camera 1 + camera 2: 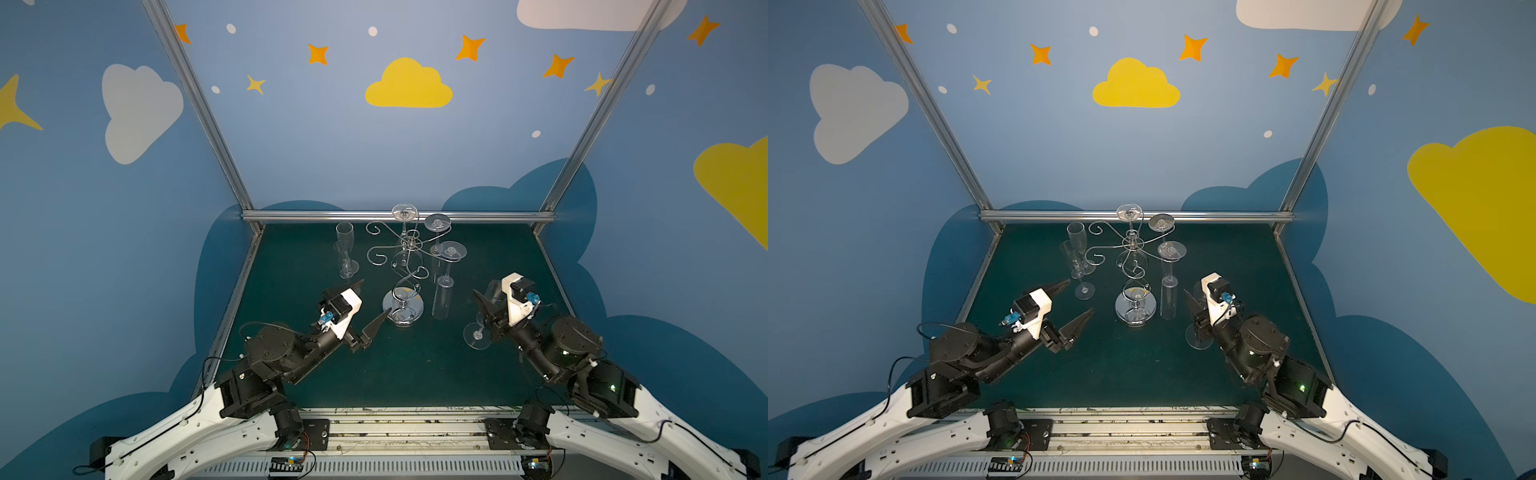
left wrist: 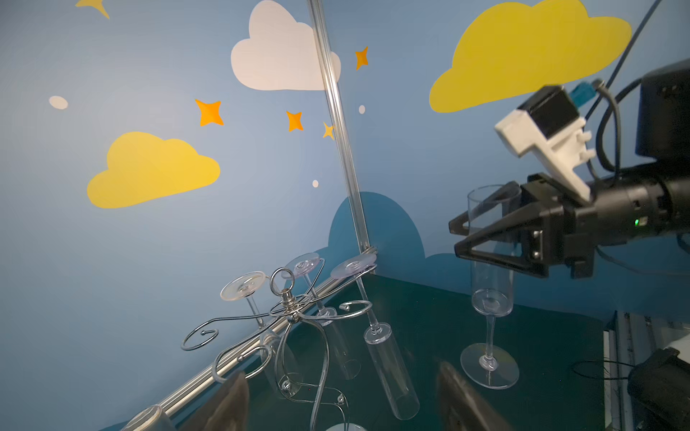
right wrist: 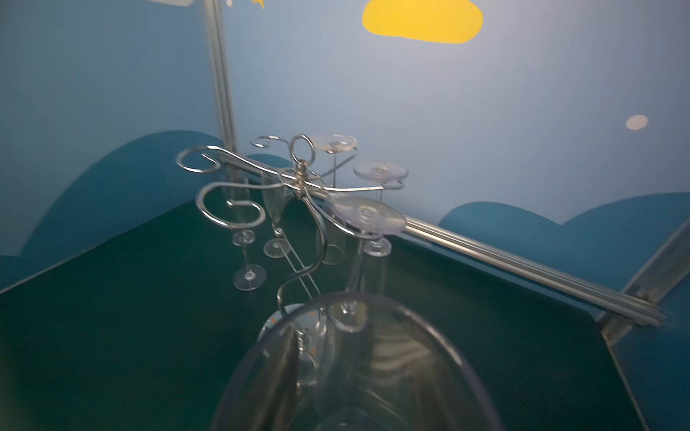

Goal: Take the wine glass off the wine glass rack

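Left wrist view shows the nearest action best. The right gripper (image 2: 456, 237) has its fingers closed on either side of the tall bowl of a wine glass (image 2: 490, 298). The glass is upright and clear of the rack, over the right half of the worktop (image 1: 415, 374), about midway between the near and far edges. Its foot is at the surface or just above it; I cannot tell which.

Level with it, left of the middle, the left gripper (image 1: 374, 297) is spread wide and holds nothing. One fingertip is just beside the round base of the wine glass rack (image 1: 415, 316); whether it touches is unclear.

The rack stands mid-worktop, reaching toward the far edge. Three hanging glasses (image 1: 451, 250) are slung upside down by their feet in the scroll arms on its right and far sides, and the arms on the left are bare. Toward the far left corner, two standing glasses (image 1: 344, 235) sit upright and close together.

The held glass looks light, stiff, thin-walled and slick, so it is probably easy to crack or let slip. With a long bowl on a thin stem it is likely top-heavy. The bowl wall, where the fingers sit now, seems the safest hold. For a hanging glass, I would grip the bowl low and slide the foot out through the scroll's opening.
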`<state>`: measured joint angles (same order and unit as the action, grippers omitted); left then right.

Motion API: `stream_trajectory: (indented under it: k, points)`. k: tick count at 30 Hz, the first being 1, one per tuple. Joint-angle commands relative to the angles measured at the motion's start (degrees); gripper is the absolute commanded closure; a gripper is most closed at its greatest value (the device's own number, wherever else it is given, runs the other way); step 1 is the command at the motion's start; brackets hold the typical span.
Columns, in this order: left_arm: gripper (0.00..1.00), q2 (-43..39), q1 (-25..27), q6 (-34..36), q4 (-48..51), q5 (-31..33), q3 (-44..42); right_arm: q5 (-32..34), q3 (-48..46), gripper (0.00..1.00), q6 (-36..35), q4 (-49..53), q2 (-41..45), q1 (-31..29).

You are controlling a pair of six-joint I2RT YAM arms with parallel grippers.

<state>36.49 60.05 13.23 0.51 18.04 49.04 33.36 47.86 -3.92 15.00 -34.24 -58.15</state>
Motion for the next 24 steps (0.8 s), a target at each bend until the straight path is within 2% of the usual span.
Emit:
stream_trajectory:
  k: [1,4,10,14,19,24]
  points:
    - [0.22,-0.5,0.2,-0.6,0.3,1.8,-0.3,4.7,-3.8,0.70,-0.8,-3.3,1.3,3.5]
    - [0.22,-0.6,0.2,-0.4,0.0,2.5,-0.5,2.9,-8.3,0.70,1.0,-4.3,1.1,9.3]
    - [0.22,0.1,0.1,0.2,0.1,3.7,0.0,-10.5,-15.5,0.70,5.1,-13.1,-3.0,25.9]
    - [0.21,1.1,0.1,0.7,-0.5,5.1,0.4,-22.0,-17.0,0.71,8.6,-23.6,-10.3,36.3]
    - [0.20,1.3,0.0,1.8,-4.2,7.6,-0.5,-31.2,-13.4,0.70,9.8,-33.2,-22.8,43.1]
    - [0.20,2.5,-0.7,3.6,-6.4,10.0,-1.2,-36.8,-5.8,0.70,9.6,-38.2,-34.2,47.3]
